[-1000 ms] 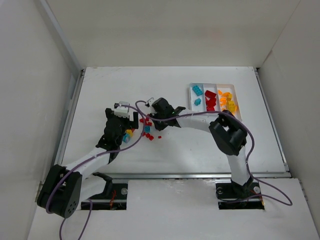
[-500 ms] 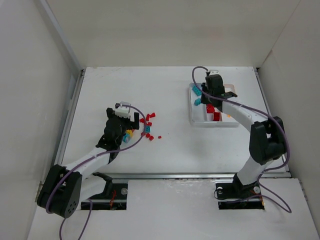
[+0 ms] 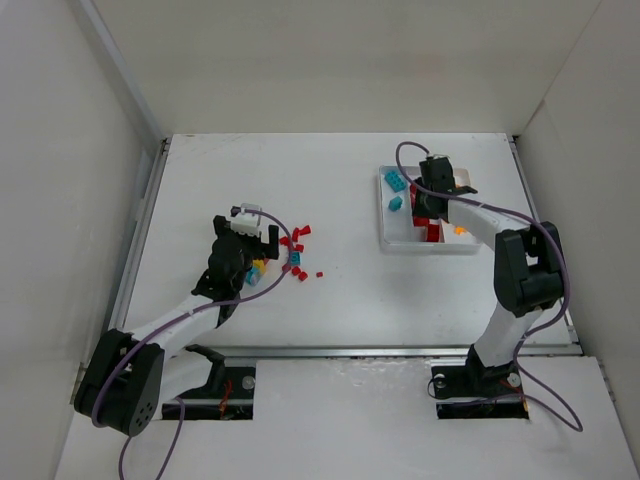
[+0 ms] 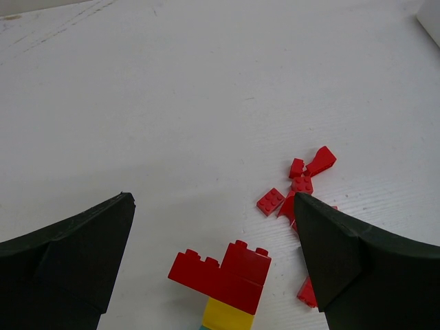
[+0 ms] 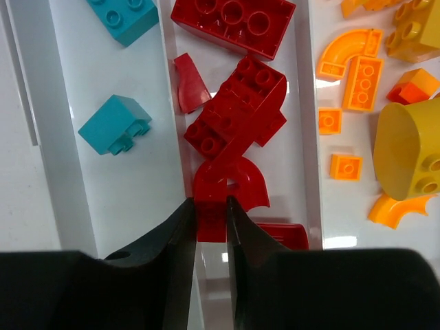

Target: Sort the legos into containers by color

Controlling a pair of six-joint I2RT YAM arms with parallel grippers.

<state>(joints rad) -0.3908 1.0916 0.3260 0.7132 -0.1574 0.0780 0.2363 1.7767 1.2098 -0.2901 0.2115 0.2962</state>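
R: my right claw letting go of small red plastic brick over middle compartment of white plastic tray, near tabletop's far-right corner | L: my left claw spread wide above loose red bricks, towards left edge

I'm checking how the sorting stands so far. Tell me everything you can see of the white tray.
The white tray is a shallow rectangle of glossy plastic lying flat on the table, far right, split by thin walls into three narrow side-by-side compartments. Seen from the right wrist, one holds two teal legos, the middle a pile of red legos, the third orange and yellow legos. The right claw hangs over the middle compartment, letting go of a small red piece.
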